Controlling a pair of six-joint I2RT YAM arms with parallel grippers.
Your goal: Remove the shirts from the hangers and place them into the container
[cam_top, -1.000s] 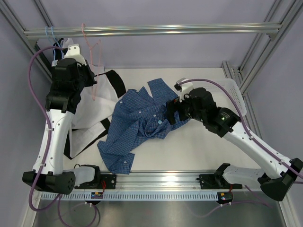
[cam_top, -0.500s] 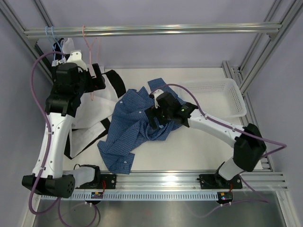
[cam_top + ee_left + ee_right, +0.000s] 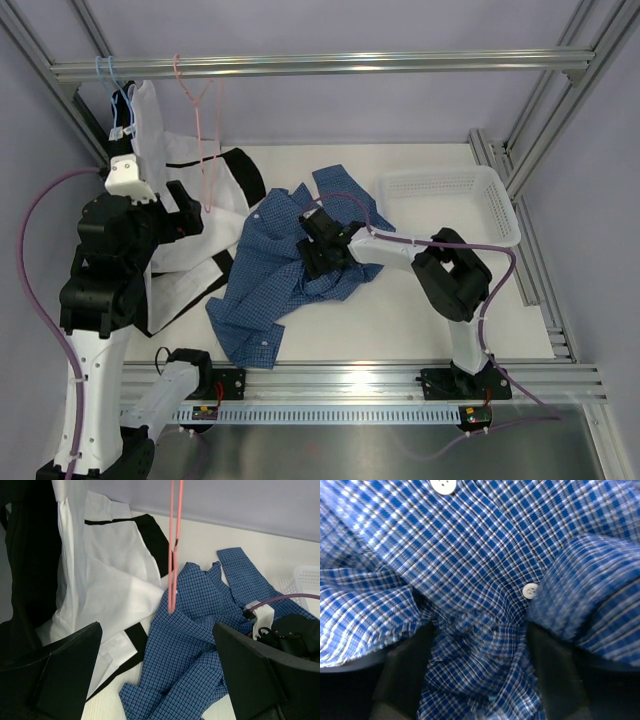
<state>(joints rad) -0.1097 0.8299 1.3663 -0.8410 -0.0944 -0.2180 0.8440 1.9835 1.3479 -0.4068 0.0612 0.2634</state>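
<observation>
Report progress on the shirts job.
Done: blue shirt lies on the table, pink hanger bare. In hand: right gripper straddles a fold of it; left gripper open, empty. Left: basket holds nothing, white shirt still hangs from the rail.

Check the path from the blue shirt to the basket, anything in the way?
Nothing visible. The blue shirt lies on the table left of the basket, bare tabletop between them. Only the right arm itself crosses that stretch; the right tool sits in the fabric.
</observation>
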